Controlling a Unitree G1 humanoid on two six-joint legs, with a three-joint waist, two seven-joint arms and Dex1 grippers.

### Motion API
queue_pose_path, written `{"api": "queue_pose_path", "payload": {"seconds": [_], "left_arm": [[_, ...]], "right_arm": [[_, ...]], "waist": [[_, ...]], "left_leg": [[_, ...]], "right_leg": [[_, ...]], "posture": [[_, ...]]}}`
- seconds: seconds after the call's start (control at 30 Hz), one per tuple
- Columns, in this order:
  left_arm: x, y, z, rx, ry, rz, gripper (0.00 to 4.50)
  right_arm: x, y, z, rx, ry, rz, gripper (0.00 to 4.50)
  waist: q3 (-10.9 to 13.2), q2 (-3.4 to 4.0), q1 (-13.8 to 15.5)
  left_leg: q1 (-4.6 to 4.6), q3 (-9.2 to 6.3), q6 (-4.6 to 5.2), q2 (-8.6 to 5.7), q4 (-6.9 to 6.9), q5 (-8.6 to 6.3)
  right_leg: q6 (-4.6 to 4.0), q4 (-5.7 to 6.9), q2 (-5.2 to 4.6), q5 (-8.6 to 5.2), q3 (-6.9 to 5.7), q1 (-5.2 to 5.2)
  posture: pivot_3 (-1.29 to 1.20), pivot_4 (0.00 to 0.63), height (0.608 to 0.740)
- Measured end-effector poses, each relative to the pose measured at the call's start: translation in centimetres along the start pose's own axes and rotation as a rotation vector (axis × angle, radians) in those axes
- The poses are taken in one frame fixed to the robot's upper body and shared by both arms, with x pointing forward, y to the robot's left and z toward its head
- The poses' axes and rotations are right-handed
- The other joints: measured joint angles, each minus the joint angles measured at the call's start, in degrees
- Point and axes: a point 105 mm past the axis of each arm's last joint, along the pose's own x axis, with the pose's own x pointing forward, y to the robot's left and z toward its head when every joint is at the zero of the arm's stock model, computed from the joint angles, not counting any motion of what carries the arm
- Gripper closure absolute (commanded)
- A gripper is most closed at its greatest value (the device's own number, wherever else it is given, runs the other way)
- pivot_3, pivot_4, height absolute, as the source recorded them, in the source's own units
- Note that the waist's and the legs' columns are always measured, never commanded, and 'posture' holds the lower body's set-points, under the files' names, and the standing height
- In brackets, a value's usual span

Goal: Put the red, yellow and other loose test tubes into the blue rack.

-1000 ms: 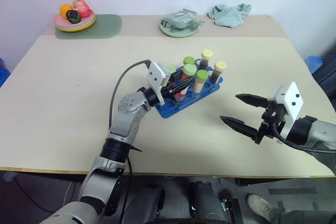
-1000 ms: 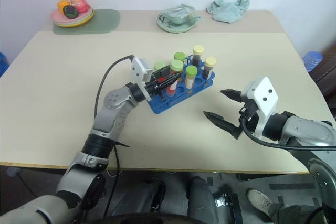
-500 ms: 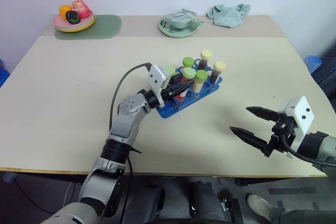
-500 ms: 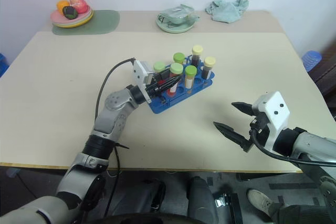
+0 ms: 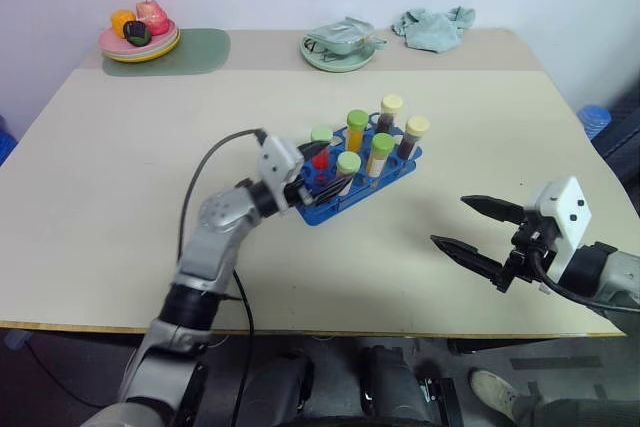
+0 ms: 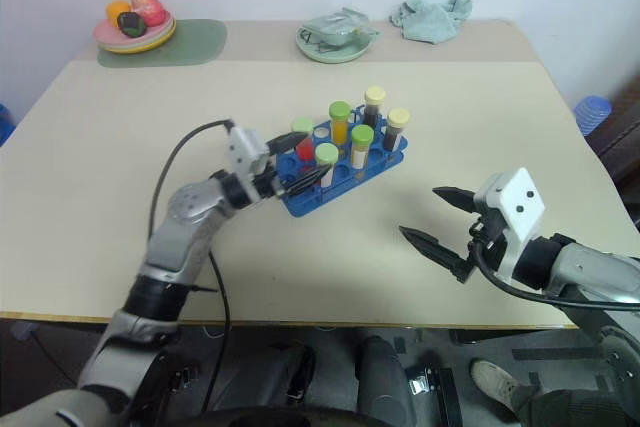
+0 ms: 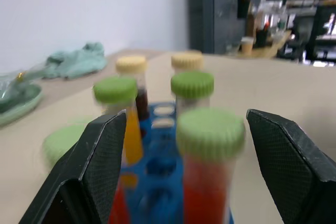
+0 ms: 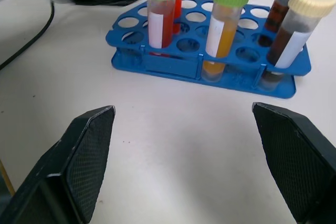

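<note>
The left gripper (image 5: pixel 318 175) stands at the near-left end of the blue rack (image 5: pixel 400 166), its jaws parted and gripping nothing. In the left wrist view the two fingers (image 7: pixel 100 153) stand on either side of a green-capped tube of red liquid (image 7: pixel 209 167) without touching it — judged as the release step, with the tube already seated upright in a hole.

To finish this step well, draw the left gripper straight back along its own line, jaws held wide, so neither finger clips a cap or drags the rack across the table (image 5: pixel 120 167). Avoid any sideways sweep; the neighbouring tubes stand close.

In the rack six tubes stand upright: the red tube (image 8: pixel 162 10) and a second red one partly hidden behind it, two yellow-orange tubes with green caps (image 8: pixel 222 22), and two dark brown tubes with pale yellow caps (image 8: pixel 297 24). No loose tube lies on the table, so the task looks all but complete.

The right gripper (image 5: pixel 470 228) hovers over bare table, well apart from the rack — jaws wide open and empty. Hold it there.
</note>
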Motion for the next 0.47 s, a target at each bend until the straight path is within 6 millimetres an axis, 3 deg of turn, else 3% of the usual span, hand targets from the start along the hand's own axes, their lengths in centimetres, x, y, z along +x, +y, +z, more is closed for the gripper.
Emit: {"api": "queue_pose_path", "payload": {"seconds": [0.27,0.33,0.47], "left_arm": [[-13.1,2.4,-1.7,-0.115,0.254,0.057,0.81],[-14.4,2.9,-0.9,-0.107,0.263,0.081,0.81],[-14.9,2.9,0.3,-0.092,0.277,0.062,0.81]], "right_arm": [[-0.2,-1.1,-1.7,0.029,0.026,-0.03,0.18],[-0.6,-1.3,-2.1,0.035,0.034,-0.033,0.18],[-1.6,-2.2,-2.5,0.037,0.049,-0.068,0.18]], "waist": [[0.0,0.08,0.3],[0.0,0.08,0.8],[0.0,0.08,0.8]], "left_leg": [[0.06,-0.01,0.03,0.03,-0.09,-0.03],[0.06,-0.01,0.07,0.03,-0.08,-0.05],[0.08,-0.01,0.09,0.03,-0.12,-0.08]], "right_leg": [[-0.02,-0.09,0.02,-0.01,-0.01,0.08],[-0.02,-0.15,0.0,-0.01,-0.03,0.12],[-0.02,-0.22,0.01,-0.01,-0.03,0.16]], "posture": [[0.0,0.15,0.74],[0.0,0.15,0.74],[0.0,0.15,0.74]]}}
